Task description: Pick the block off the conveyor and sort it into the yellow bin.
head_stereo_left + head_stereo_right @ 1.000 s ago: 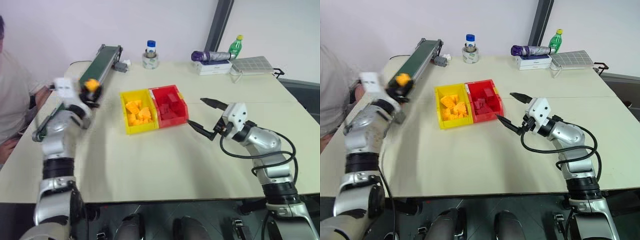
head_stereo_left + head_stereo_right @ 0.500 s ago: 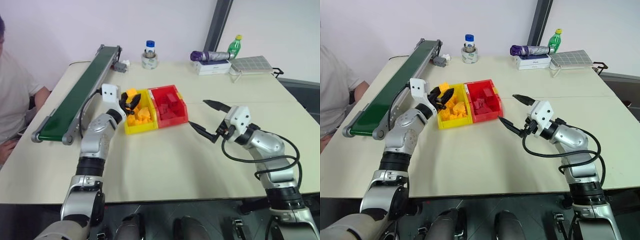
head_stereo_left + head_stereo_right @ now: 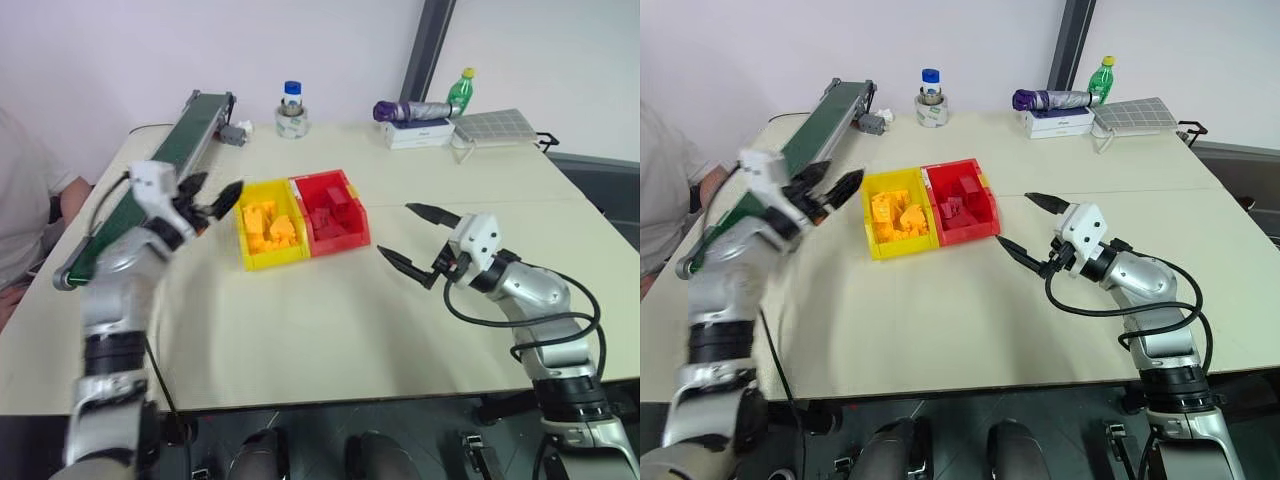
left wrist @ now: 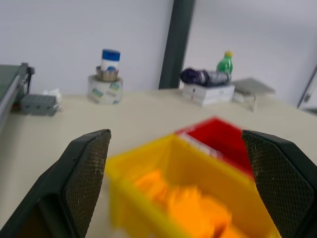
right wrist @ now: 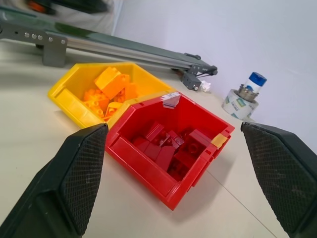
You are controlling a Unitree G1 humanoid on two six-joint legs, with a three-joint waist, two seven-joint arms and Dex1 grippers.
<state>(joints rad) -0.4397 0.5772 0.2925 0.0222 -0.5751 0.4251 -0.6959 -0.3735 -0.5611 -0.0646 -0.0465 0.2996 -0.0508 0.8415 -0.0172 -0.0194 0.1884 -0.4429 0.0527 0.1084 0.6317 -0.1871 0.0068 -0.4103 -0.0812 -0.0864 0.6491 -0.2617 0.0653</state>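
The yellow bin [image 3: 250, 240] stands mid-table and holds several orange-yellow blocks [image 3: 266, 222]; I cannot tell the task's block from the others. Left of the bin, between it and the conveyor [image 3: 196, 124], my left gripper [image 3: 221, 182] hangs open with nothing between its fingers. The left wrist view has the yellow bin [image 4: 148, 171] just ahead of the left gripper [image 4: 174, 133]. My right gripper [image 3: 394, 231] hovers open and empty to the right of the red bin [image 3: 352, 232]. From the right wrist, both the yellow bin [image 5: 74, 101] and the red bin [image 5: 148, 171] lie ahead.
A person [image 3: 22, 215] sits at the table's left edge beside the conveyor. At the back stand a tape roll with a bottle [image 3: 291, 115], a purple umbrella on a white box [image 3: 415, 125], a green bottle [image 3: 460, 88] and a grey pad [image 3: 495, 126].
My left gripper carried the block from the conveyor to above the yellow bin, opened, and has drawn back left with empty fingers. The right arm stayed still.
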